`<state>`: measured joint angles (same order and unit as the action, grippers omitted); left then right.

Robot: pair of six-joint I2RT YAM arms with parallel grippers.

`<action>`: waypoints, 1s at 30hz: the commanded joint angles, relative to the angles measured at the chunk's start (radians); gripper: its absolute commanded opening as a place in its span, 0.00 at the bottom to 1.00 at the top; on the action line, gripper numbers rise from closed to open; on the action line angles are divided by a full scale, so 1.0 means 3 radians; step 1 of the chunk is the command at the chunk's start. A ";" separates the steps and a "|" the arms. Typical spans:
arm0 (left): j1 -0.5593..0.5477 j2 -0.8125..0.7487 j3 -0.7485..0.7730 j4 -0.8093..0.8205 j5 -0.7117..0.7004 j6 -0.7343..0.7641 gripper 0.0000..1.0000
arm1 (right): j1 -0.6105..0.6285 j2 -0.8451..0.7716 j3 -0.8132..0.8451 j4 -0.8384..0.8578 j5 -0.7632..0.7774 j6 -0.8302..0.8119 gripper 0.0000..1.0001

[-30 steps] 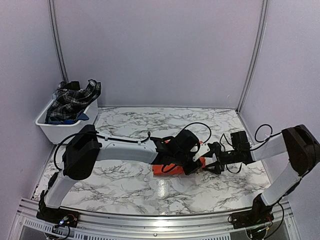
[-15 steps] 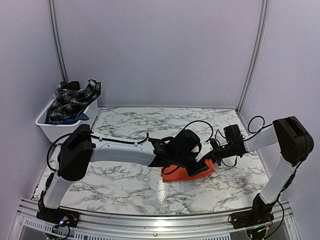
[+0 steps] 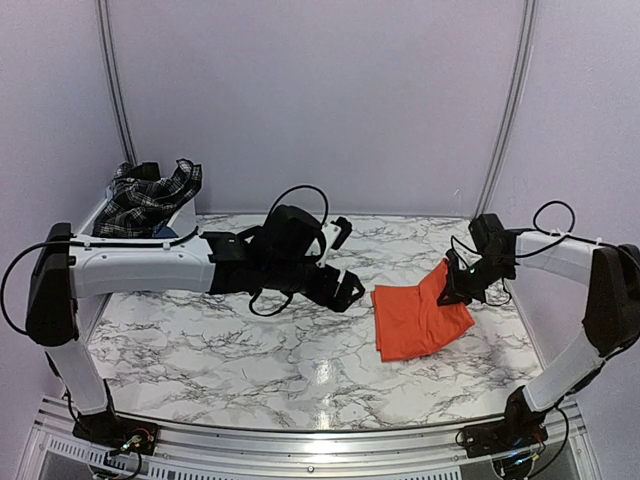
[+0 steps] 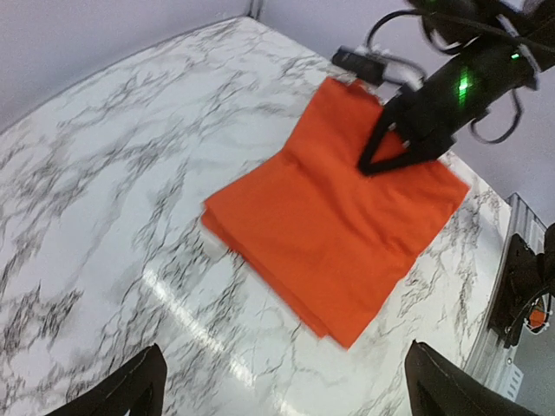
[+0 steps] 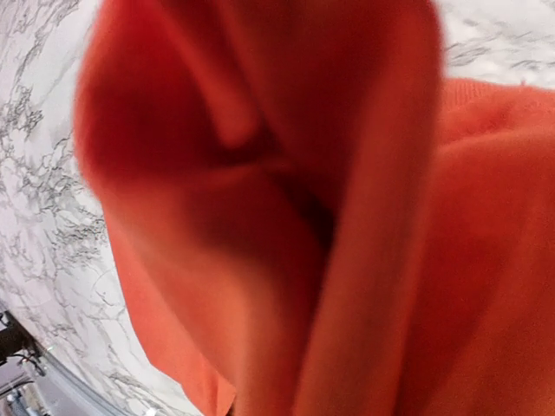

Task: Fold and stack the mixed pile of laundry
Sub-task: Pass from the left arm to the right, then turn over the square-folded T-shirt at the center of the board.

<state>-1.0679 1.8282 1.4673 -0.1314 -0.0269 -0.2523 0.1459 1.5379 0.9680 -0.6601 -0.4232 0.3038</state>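
The shirt (image 3: pixel 415 325) lay on the right half of the table (image 3: pixel 250 350), nearer the right arm than the left. It was plain bright orange and folded into a flat, roughly four-sided pad. In the left wrist view several layers showed stacked along the shirt's (image 4: pixel 329 225) edge nearest that camera. The pad was close to square, so no long axis stood out. It sat askew to the table's edges, with one corner toward the near edge and the opposite corner toward the far right.

That far right corner rose off the marble up to the right gripper (image 3: pixel 452 288). The right gripper's (image 4: pixel 381 160) tips were closed on the cloth there. In the right wrist view blurred orange folds filled the frame and hid the fingers.

Left of the shirt and clear of it, the left gripper (image 3: pixel 347 292) hung over bare marble. Its fingers (image 4: pixel 130 390) were spread wide with nothing between them.

At the far left corner stood the white bin (image 3: pixel 115 262). A black-and-white plaid piece (image 3: pixel 145 200) was heaped in it and stood above the rim. A blue piece (image 3: pixel 165 237) showed beneath the plaid, at the bin's right side.
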 commanded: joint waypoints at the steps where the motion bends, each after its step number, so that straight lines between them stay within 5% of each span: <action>1: 0.0104 -0.0336 -0.0493 -0.0294 -0.0074 -0.0350 0.99 | -0.0093 -0.0281 0.0416 -0.0671 0.1095 -0.0470 0.00; 13: 0.0432 -0.1038 -0.1119 -0.0712 -0.0102 -0.0115 0.99 | 0.0075 0.0005 0.1661 -0.1439 0.3045 -0.0316 0.00; 30: 0.0818 -0.1451 -0.1418 -0.0794 0.0013 -0.0305 0.99 | 0.1893 0.2774 0.3306 -0.1720 0.2446 0.0344 0.00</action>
<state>-0.8318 1.4384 1.0546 -0.3458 -0.0414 -0.3187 0.6353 2.2936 1.8130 -1.1488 0.4278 0.3374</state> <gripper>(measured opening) 0.989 0.022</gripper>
